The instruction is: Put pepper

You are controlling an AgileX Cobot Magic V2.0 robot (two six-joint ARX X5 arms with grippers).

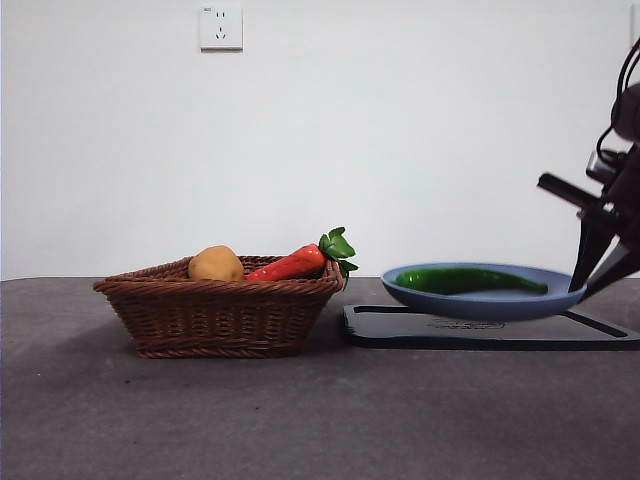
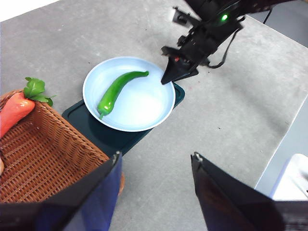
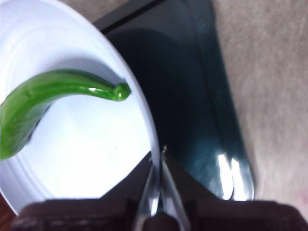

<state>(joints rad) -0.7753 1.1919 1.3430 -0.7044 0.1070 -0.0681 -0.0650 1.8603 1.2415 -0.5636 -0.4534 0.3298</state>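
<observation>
The pepper (image 1: 468,280) lies in the blue plate (image 1: 560,300) just above a dark board (image 1: 480,330) at the frame's right, beside a wicker basket (image 1: 220,315). The right gripper (image 1: 598,268) hangs at the plate's right rim, jaws closed on it, holding the plate. The left gripper (image 2: 156,166) waits above the table, jaws apart.

- No text, brand or number can be read in any of the three views.
- The dark board (image 1: 490,328) under the blue plate (image 1: 484,301) carries a faint embossed oval mark on its front edge in the front view, too small and blurred to make out.
- The white wall socket (image 1: 221,27) above the bench's far edge has a tiny mark at its upper left corner, also illegible.
</observation>
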